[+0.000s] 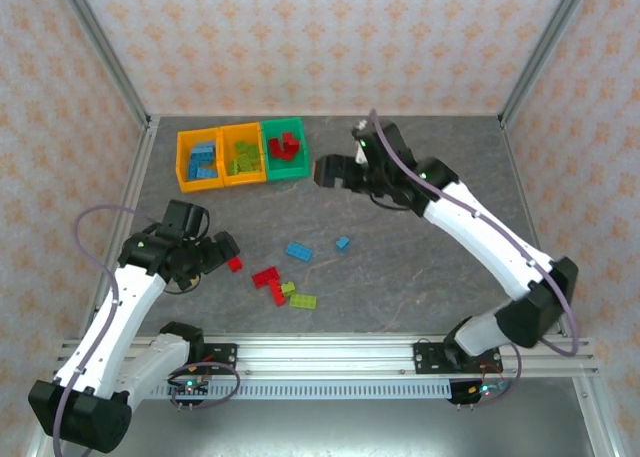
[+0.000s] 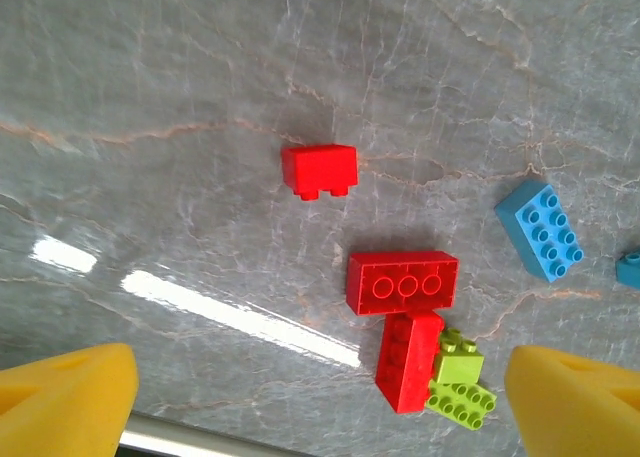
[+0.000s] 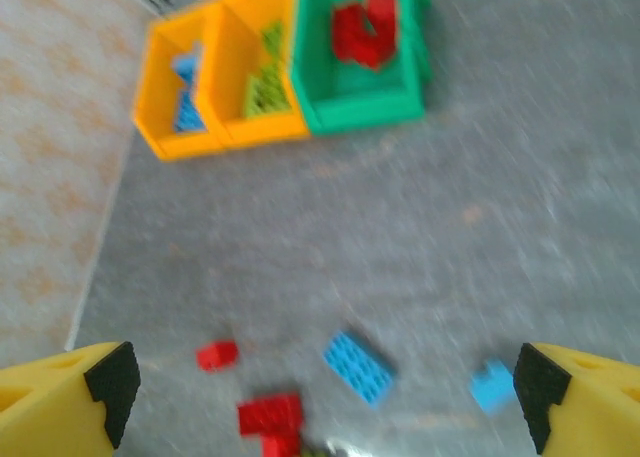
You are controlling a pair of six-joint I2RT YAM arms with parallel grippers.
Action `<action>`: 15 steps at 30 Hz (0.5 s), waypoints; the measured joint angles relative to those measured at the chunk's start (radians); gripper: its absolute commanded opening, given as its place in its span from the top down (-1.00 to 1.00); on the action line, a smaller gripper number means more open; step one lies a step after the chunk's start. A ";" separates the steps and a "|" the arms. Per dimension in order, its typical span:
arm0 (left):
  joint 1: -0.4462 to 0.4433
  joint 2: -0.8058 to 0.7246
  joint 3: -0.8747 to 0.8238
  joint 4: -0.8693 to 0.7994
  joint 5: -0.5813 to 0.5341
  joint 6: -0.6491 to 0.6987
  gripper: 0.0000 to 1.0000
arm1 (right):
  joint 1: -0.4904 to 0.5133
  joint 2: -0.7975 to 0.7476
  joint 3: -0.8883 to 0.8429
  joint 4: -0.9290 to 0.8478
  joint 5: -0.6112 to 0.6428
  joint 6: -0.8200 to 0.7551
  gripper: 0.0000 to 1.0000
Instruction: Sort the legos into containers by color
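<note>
We look down in the top view from high behind the near edge of the table (image 1: 420, 267), facing the far wall (image 1: 330, 37). The whole surface fits, with the bins (image 1: 243, 155) at 11 o'clock. In the left wrist view we hang close over the table, looking almost straight down, with the left fingers (image 2: 65, 392) framing the picture at 7 and 5 o'clock. In the right wrist view we sit higher and the picture is blurred, with the bins at 12 o'clock and the right fingers (image 3: 60, 397) at 7 and 5. All three views share the loose red legos (image 1: 267, 280) and the blue brick (image 1: 299, 251). The top and right wrist views also share the bins.
</note>
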 measured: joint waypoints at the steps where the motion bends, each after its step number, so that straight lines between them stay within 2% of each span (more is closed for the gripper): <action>1: -0.025 0.008 -0.012 0.008 -0.002 -0.027 -0.90 | 0.000 -0.033 -0.053 -0.017 0.008 0.018 -0.96; 6: -0.162 0.128 -0.010 0.063 -0.018 -0.117 -0.91 | 0.000 -0.103 -0.173 -0.075 0.018 0.084 -0.96; 15: -0.401 0.451 0.100 0.219 -0.060 -0.192 -0.89 | 0.000 -0.122 -0.192 -0.098 0.016 0.113 -0.97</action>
